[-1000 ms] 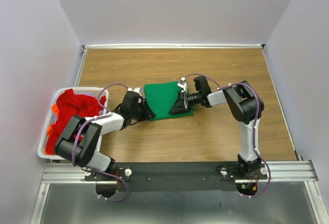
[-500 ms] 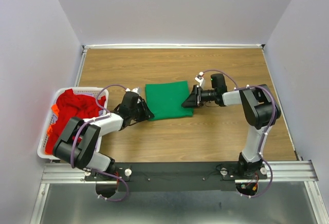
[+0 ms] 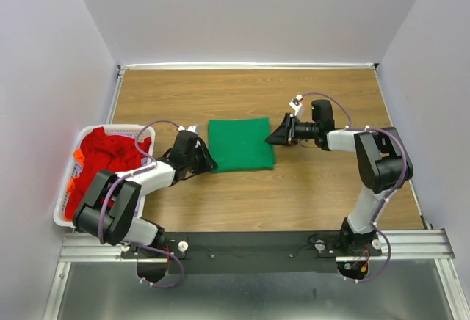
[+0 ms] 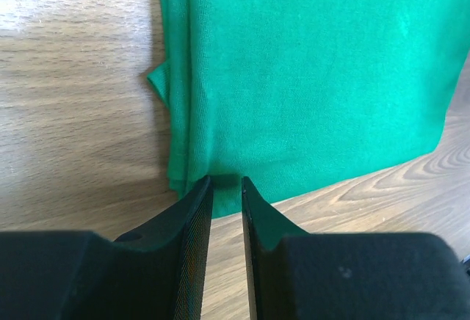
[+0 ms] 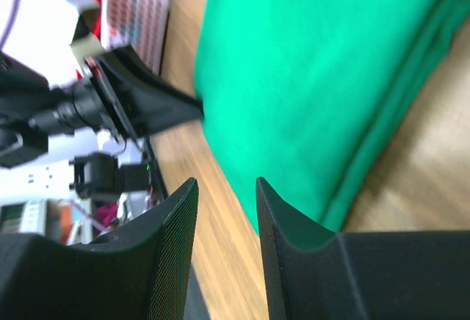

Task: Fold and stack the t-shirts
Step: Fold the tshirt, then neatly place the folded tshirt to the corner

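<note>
— Green shirt (image 3: 240, 144) in the left claw (image 4: 225, 182)?

— Hard to say. Nearly shut, with just a thin slit between the fingers. Tips right up against the near hem, beside the folded corner. Nipping cloth or only touching it: impossible to tell from the wrist view.

— And from above?

— Left claw (image 3: 208, 164) low at the shirt's near left corner, arm stretched out flat over the table (image 3: 316, 188).

— Right claw (image 5: 226, 182)?

— Parted a little wider, nothing between the fingers. Aimed across the cloth toward the left claw, with green and bare wood both showing past the tips. From above, right claw (image 3: 270, 139) at the shirt's right edge, toward the far corner. Touching the cloth or just off it: unclear.

— Shirt itself?

— Folded into a neat rectangle, lying flat on the wood mid-table between the two claws. Stacked layers showing along the left and right edges.

— Farther out?

— Red shirts (image 3: 103, 160) heaped loose in the basket (image 3: 110, 127) at the table's left edge, some orange among them. Well apart from the green one.
</note>
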